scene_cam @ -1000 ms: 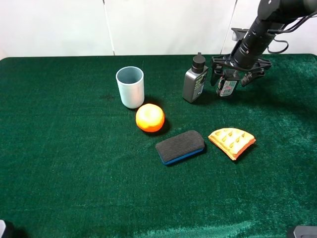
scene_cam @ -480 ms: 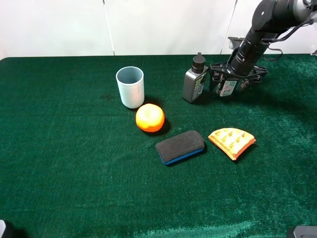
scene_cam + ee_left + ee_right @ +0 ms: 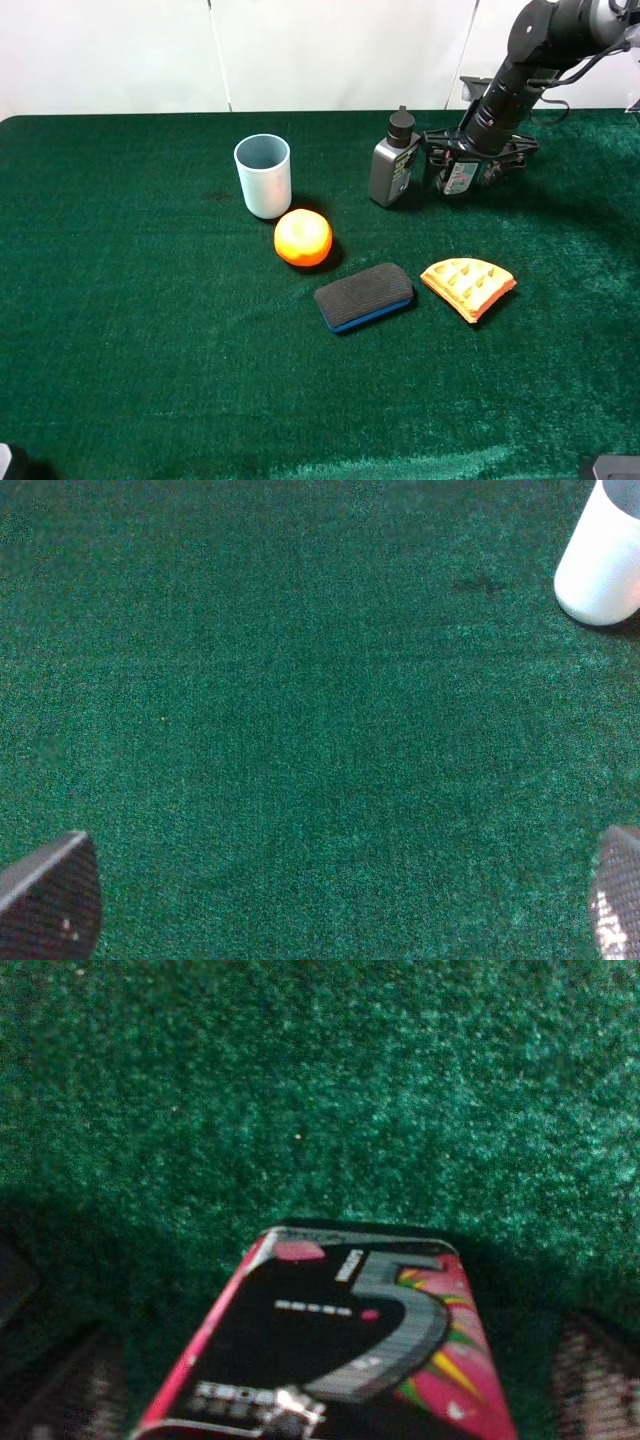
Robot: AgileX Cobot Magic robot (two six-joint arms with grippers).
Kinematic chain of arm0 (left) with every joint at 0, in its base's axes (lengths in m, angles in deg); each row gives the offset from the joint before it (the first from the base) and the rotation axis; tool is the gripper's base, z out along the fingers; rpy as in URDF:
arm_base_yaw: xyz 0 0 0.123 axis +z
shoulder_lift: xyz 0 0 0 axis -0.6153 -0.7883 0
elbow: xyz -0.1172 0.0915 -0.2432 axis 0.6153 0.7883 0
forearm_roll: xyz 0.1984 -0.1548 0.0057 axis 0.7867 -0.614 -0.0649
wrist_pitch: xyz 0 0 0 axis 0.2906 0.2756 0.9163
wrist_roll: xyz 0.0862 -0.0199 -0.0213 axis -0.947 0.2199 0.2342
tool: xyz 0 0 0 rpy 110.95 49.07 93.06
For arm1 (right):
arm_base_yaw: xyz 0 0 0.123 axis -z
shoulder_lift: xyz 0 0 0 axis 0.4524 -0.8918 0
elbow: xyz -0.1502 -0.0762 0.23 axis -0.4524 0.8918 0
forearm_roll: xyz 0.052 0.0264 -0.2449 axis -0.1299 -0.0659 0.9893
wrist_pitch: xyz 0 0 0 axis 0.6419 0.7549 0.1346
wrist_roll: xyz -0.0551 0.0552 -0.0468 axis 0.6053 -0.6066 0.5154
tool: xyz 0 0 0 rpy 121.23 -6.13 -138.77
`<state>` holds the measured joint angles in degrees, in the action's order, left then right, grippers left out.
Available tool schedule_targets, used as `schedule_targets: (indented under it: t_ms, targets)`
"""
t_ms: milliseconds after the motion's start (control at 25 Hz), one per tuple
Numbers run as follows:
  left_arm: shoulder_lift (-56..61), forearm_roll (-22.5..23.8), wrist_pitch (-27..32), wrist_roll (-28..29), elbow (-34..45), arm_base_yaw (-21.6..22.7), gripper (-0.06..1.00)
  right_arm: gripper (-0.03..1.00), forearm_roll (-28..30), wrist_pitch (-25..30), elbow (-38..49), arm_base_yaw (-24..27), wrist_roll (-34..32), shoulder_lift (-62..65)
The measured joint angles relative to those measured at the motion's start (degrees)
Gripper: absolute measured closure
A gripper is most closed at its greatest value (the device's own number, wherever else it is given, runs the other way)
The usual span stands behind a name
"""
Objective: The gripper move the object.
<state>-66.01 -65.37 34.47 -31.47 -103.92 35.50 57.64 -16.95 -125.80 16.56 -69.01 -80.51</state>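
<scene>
The object (image 3: 458, 177) is a small dark box with a black top and a white, red and green label. It stands on the green cloth at the back right, just right of the grey bottle. My right gripper (image 3: 468, 163) is low over it, with one black finger on each side. In the right wrist view the object (image 3: 350, 1350) lies between the fingers (image 3: 70, 1385) with a gap on each side, so the jaws are open. My left gripper (image 3: 320, 900) is open and empty over bare cloth.
A grey bottle with a black cap (image 3: 394, 162) stands close to the object. A pale cup (image 3: 263, 176), an orange (image 3: 303, 238), a black eraser (image 3: 363, 296) and a waffle piece (image 3: 468, 286) lie mid-table. The cup also shows in the left wrist view (image 3: 603, 560).
My right gripper has come down a little further over the object, which it already straddled. The object and the other things have not moved.
</scene>
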Motion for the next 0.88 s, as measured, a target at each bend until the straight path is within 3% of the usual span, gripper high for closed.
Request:
schedule_targets:
  t_ms: [120,880]
  targets:
    - [0.0,0.0,0.0,0.0,0.0,0.0,-0.05,0.61,0.1,0.0,0.0,0.0,0.0,0.0]
    - [0.0,0.0,0.0,0.0,0.0,0.0,-0.05,0.63,0.0,0.5,-0.1,0.0,0.0,1.3]
